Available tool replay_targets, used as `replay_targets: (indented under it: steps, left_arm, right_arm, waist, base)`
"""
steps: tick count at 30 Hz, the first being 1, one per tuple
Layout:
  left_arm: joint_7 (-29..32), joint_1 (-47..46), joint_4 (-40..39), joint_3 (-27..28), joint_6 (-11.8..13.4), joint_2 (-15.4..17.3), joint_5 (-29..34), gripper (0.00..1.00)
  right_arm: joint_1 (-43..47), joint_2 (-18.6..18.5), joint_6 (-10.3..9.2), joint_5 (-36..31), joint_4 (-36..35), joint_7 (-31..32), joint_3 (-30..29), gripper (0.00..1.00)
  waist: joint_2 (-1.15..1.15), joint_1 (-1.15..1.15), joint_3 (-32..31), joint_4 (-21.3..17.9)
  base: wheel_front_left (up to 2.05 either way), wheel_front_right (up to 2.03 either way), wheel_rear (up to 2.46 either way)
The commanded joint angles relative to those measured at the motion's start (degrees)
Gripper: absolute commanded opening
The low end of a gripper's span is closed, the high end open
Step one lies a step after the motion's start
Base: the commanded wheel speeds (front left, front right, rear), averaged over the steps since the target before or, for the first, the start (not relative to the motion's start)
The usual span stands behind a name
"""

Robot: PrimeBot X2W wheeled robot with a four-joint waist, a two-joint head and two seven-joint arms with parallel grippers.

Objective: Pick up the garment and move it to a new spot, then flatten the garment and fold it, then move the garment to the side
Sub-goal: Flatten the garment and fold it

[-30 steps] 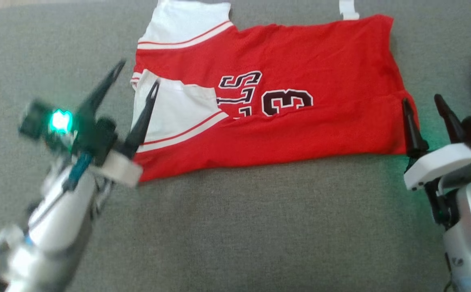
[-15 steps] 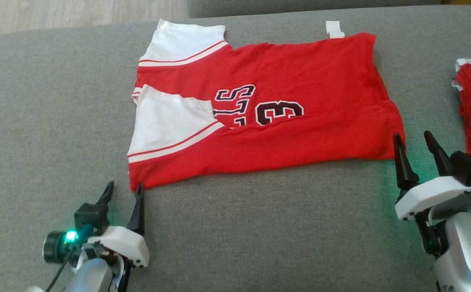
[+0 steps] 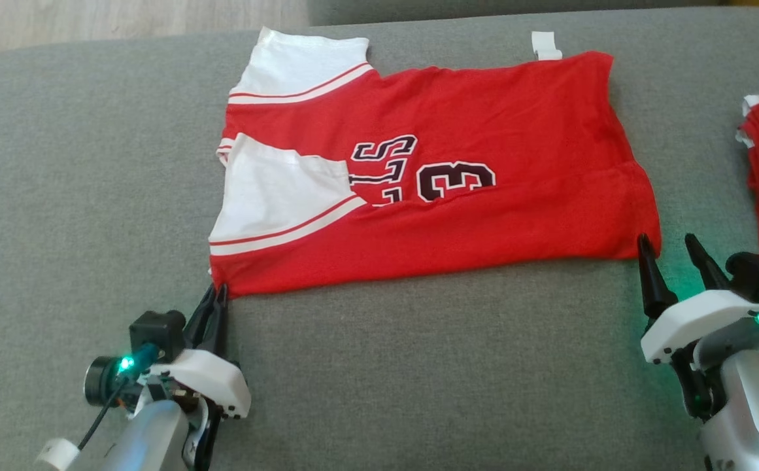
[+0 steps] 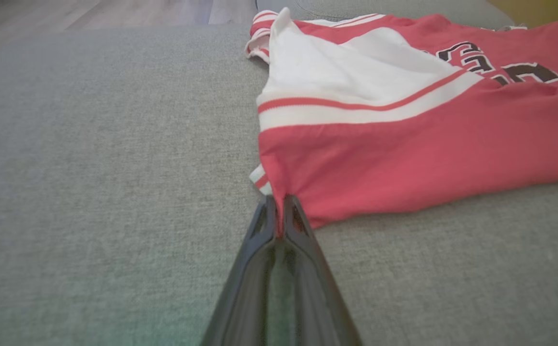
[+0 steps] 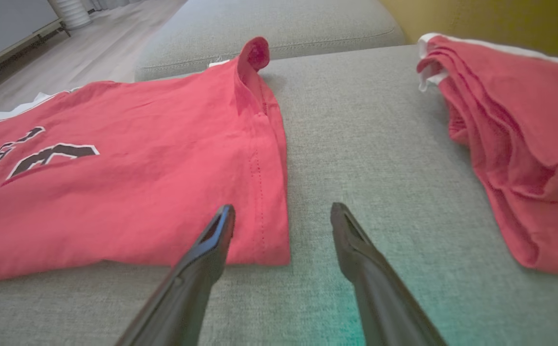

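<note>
red jersey [image 3: 484, 216] lies on the grey sofa cushion [image 3: 418, 366], long axis left-right, near edge spanning both arms. left hand [image 3: 218, 291] pinches the near-left corner. right hand [image 3: 667, 239] is spread, straddling the near-right corner, not gripping yet; i'd close it next.

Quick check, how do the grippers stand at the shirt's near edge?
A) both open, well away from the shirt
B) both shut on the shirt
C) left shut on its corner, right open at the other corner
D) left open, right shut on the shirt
C: the left gripper is pinched shut on the near left corner of the shirt, while the right gripper stands open at the near right corner.
</note>
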Motion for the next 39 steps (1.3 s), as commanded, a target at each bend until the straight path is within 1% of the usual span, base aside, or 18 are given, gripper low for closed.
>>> replay_targets:
  steps: [1, 6, 7, 8, 9, 10, 15, 18, 21, 25, 26, 29, 33, 39]
  left_arm:
    - [-0.9, -1.6, -0.8, 1.3, -0.2, 1.1, -0.1, 0.00]
    - [-2.4, -1.8, -2.3, 0.9, -0.3, 1.4, 0.5, 0.00]
    - [-2.6, -1.8, -2.7, 0.8, -0.4, 1.4, 0.6, 0.00]
    - [-2.8, -1.8, -3.2, 0.7, -0.4, 1.4, 0.6, 0.00]
    - [-3.0, -1.8, -3.6, 0.7, -0.4, 1.4, 0.7, 0.00]
    - [-3.2, -1.7, -3.9, 0.6, -0.4, 1.5, 0.8, 0.00]
    - [-3.7, -0.9, -5.6, 0.4, 0.0, 2.1, 1.3, 0.00]
    - [-3.9, 0.5, -6.6, 0.4, 0.3, 2.4, 1.2, 0.00]
    - [-4.0, 2.6, -8.2, 0.3, 0.6, 3.0, 1.1, 0.00]
    - [-4.1, 6.9, -11.1, 0.2, 1.6, 3.9, 0.9, 0.00]
    - [-4.1, 6.9, -11.1, 0.2, 1.6, 3.9, 0.9, 0.00]
    - [-3.9, 10.7, -14.0, -0.1, 2.5, 4.4, 0.8, 0.00]
    - [-2.5, 16.0, -18.3, -1.2, 3.4, 5.2, 0.7, 0.00]
    - [-0.3, 22.6, -25.0, -2.0, 5.5, 6.2, 0.4, 0.00]
  right_arm:
    - [-2.0, -0.3, 0.21, 0.3, -0.7, 0.2, 0.7, 1.00]
    - [-3.3, -0.4, 0.21, -0.3, 4.2, 1.7, 0.0, 1.00]
    - [-3.5, -0.4, 0.21, -0.1, 5.3, 2.4, 0.1, 0.65]
    - [-3.7, -0.3, 0.21, 0.4, 6.3, 3.4, 0.4, 0.38]
    - [-3.9, -0.2, 0.21, 1.1, 6.9, 4.1, 1.1, 0.05]
    - [-4.1, -0.2, 0.21, 2.1, 7.3, 4.7, 1.7, 0.00]
    - [-4.1, -2.1, 0.21, 5.1, 7.2, 4.4, 4.3, 0.00]
    - [-3.1, -4.1, 0.21, 6.2, 6.1, 3.9, 5.7, 0.00]
    - [-0.9, -6.1, 0.21, 7.6, 4.5, 3.8, 6.4, 0.00]
    - [3.3, -8.7, 0.21, 9.6, 0.9, 3.9, 7.0, 0.00]
    - [3.3, -8.7, 0.21, 9.6, 0.9, 3.9, 7.0, 0.00]
    - [7.1, -10.3, 0.21, 10.6, -2.2, 4.3, 7.1, 0.00]
    - [12.3, -11.1, 0.21, 11.0, -6.5, 5.8, 6.4, 0.00]
    - [19.0, -10.4, 0.21, 11.4, -11.9, 8.2, 4.4, 0.00]
  waist:
    - [0.00, 0.00, -0.3, 0.4]
    - [0.00, 0.00, -0.9, 1.3]
    - [0.00, 0.00, -0.9, 1.4]
    - [0.00, 0.00, -1.0, 1.6]
    - [0.00, 0.00, -1.0, 1.7]
    - [0.00, 0.00, -1.1, 1.8]
    - [0.00, 0.00, -2.0, 1.8]
    - [0.00, 0.00, -3.1, 1.6]
    - [0.00, 0.00, -4.5, 1.5]
    - [0.00, 0.00, -6.1, 0.9]
    - [0.00, 0.00, -6.1, 0.9]
    - [0.00, 0.00, -7.0, 0.6]
    - [0.00, 0.00, -7.9, 0.2]
    - [0.00, 0.00, -8.6, -0.4]
  base:
    - [0.00, 0.00, 0.00]
    - [0.00, 0.00, 0.00]
    - [0.00, 0.00, 0.00]
    - [0.00, 0.00, 0.00]
    - [0.00, 0.00, 0.00]
    - [0.00, 0.00, 0.00]
    - [0.00, 0.00, 0.00]
    - [0.00, 0.00, 0.00]
    - [0.00, 0.00, 0.00]
    - [0.00, 0.00, 0.00]
    - [0.00, 0.00, 0.00]
    - [0.00, 0.00, 0.00]
    - [0.00, 0.00, 0.00]
    - [0.00, 0.00, 0.00]
